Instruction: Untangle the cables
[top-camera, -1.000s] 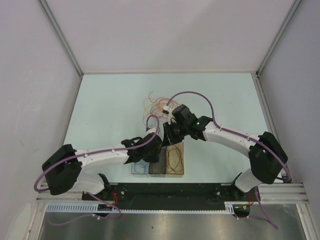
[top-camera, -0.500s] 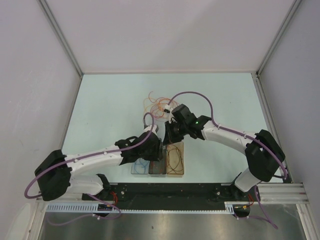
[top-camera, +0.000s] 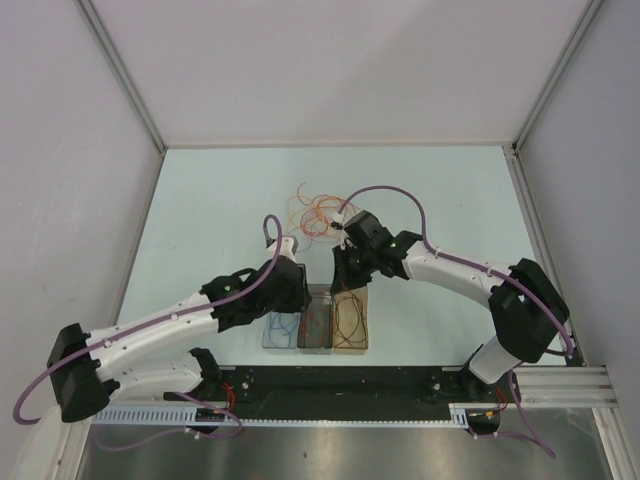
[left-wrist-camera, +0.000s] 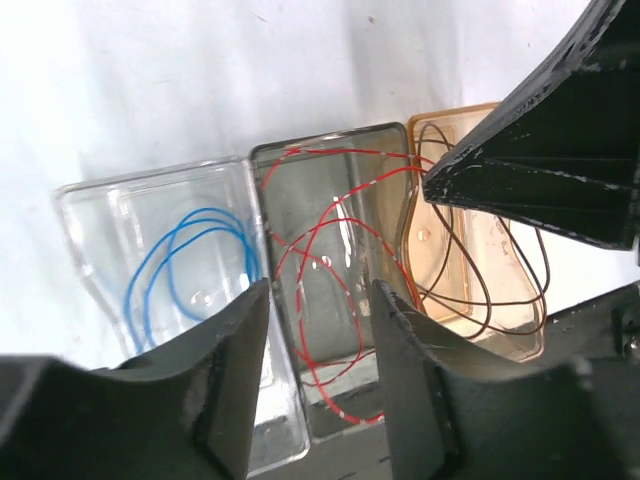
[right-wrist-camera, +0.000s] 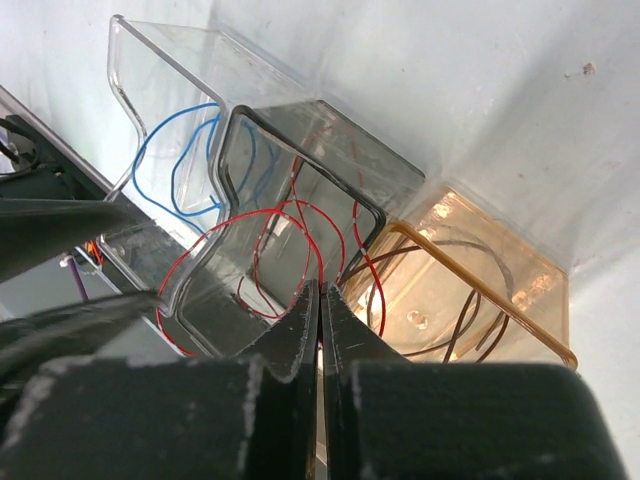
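— Cables (top-camera: 315, 212) on the table (top-camera: 220, 200) lie tangled; the red cable (left-wrist-camera: 325, 290) loops in the grey tray (left-wrist-camera: 330, 140); right gripper (right-wrist-camera: 320, 290) seems pinched shut on it
— Left gripper (left-wrist-camera: 320, 295) gapes empty; I'd lower gently, tucking every loop inside

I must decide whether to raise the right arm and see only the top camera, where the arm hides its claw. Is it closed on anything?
Observer: The right claw is shut; a red cable strand reaches its tips, but I cannot tell if it is pinched.
Operator: And the left claw?
Observer: The left claw is open, empty, above the grey tray.
Operator: Is the red cable contained?
Observer: No, one strand crosses the grey tray's rim towards the amber tray.
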